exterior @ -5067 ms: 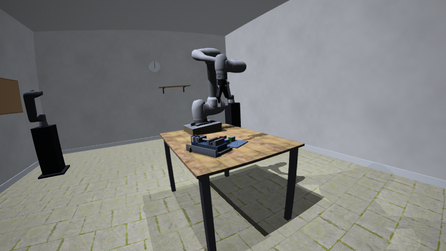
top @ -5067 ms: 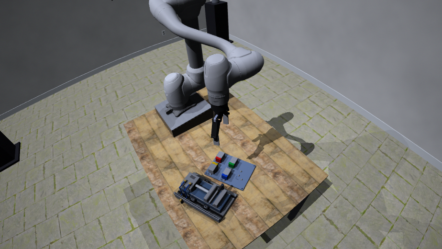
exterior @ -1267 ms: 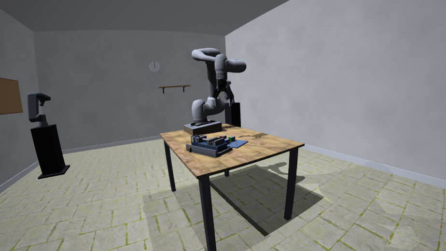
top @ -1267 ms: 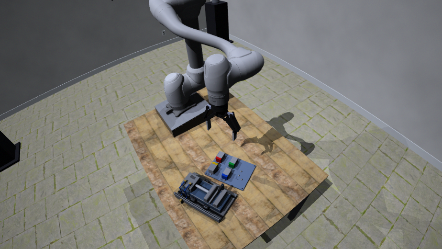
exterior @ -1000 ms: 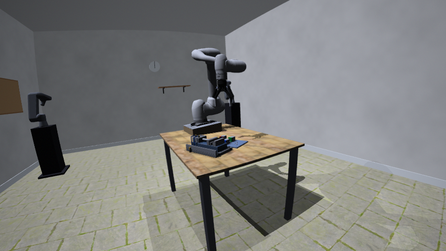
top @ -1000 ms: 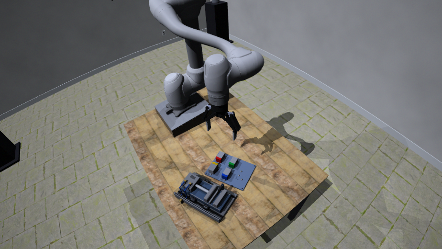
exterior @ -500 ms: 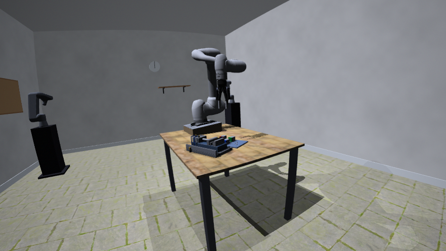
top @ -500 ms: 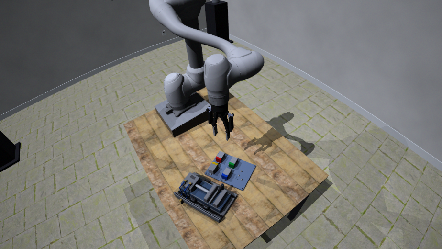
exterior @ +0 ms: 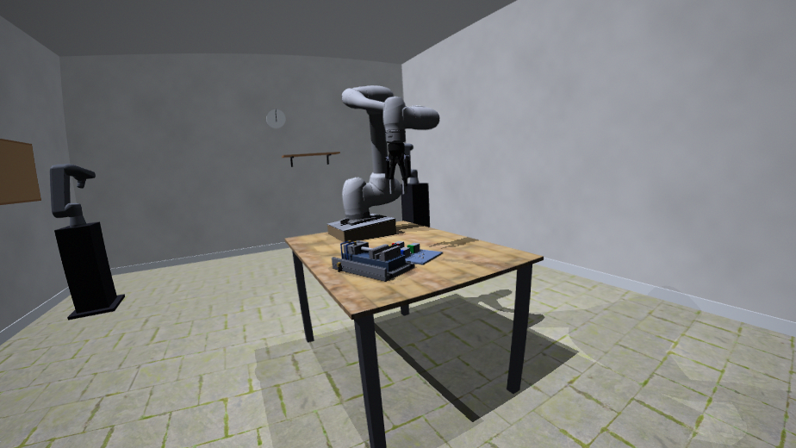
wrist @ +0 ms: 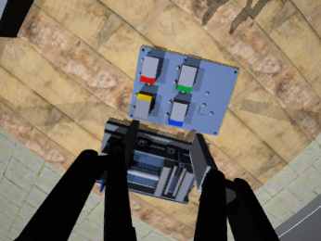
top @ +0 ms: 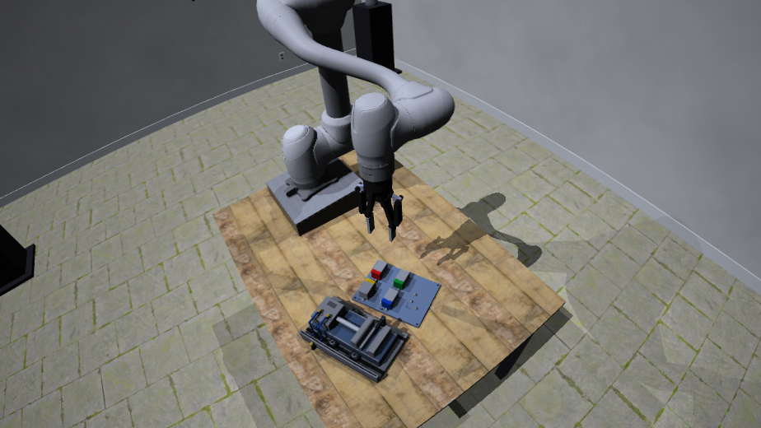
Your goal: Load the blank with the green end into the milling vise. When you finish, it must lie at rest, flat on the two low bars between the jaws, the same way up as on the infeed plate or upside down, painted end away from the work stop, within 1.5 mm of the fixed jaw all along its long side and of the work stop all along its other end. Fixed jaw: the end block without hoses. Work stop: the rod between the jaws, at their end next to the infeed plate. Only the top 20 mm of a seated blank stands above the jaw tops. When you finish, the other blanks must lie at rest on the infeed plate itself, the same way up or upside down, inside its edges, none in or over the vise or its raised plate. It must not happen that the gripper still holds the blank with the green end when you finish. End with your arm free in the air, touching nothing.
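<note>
Where the flat blue plate [top: 426, 298] [exterior: 427, 256] [wrist: 218, 83] lies on the wooden table [top: 495, 298] [exterior: 473, 267] [wrist: 70, 56], the gray block with the green end [top: 402, 278] [exterior: 413, 248] [wrist: 187, 76] sits on it, its green end facing the vise side. Next to it are the block with the red end [top: 379, 269] [exterior: 399, 244] [wrist: 149, 69] and the block with the blue end [top: 389, 298] [exterior: 403, 251] [wrist: 178, 113]. The block with the yellow end [top: 367, 289] [wrist: 143, 107] sits corner-wise from the green one, and its yellow end points toward the red block. The big vise [top: 333, 304] [exterior: 359, 270] [wrist: 116, 132] is just beside the plate. High above the table hangs the gripper [top: 380, 234] [exterior: 398, 188] [wrist: 165, 137], its two fingers partly apart with nothing between them. Tiny marks on the arm [top: 372, 122] [exterior: 394, 114] are too small to read. A round clock [exterior: 276, 118] hangs on the back wall.
</note>
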Controlling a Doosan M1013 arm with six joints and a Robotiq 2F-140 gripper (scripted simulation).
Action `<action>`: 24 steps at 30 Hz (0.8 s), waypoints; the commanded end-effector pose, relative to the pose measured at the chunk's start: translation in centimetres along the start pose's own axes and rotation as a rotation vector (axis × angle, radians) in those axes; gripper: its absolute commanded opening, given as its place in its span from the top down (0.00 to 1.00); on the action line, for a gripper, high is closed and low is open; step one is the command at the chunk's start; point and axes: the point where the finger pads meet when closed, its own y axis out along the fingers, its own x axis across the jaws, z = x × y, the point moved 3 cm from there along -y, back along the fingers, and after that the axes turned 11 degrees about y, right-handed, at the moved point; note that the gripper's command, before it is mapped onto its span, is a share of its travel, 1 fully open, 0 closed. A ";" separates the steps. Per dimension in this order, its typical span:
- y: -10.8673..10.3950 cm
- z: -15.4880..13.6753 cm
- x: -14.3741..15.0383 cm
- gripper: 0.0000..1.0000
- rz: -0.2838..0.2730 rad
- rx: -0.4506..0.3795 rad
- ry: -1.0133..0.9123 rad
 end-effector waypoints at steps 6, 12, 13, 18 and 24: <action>0.0 0.0 0.0 0.58 0.000 0.000 0.000; 0.0 0.0 0.0 0.58 0.000 0.000 0.000; 0.0 0.0 0.0 0.58 0.000 0.000 0.000; 0.0 0.0 0.0 0.58 0.000 0.000 0.000; 1.3 0.4 0.2 0.58 0.000 0.000 -0.001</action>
